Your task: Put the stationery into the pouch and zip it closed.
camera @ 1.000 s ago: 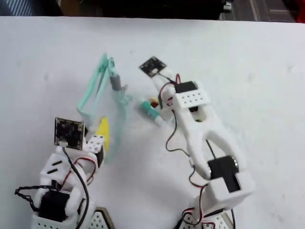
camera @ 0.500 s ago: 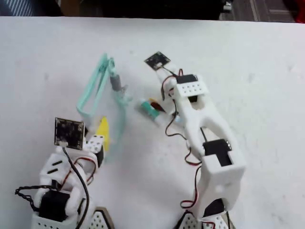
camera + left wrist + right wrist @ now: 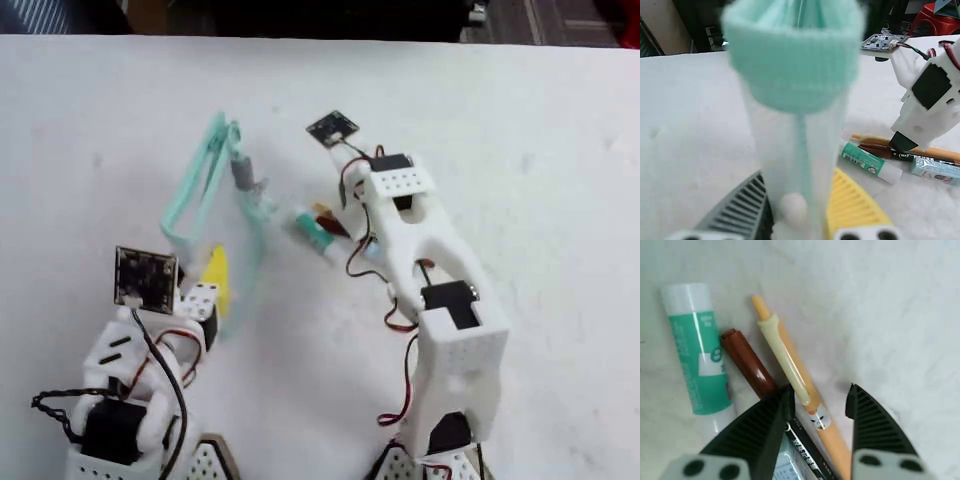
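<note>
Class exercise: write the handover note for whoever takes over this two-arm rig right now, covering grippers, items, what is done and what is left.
Left gripper: shut on the clear plastic pouch with mint-green trim.
Right gripper: open, fingers either side of the slim orange pen, not closed on it.
Beside that pen on the white table: a brown-capped pen and a green-and-white glue stick, all outside the pouch.
Done: pouch held.
Left: grasp each item, load it into the pouch, zip it closed.
</note>
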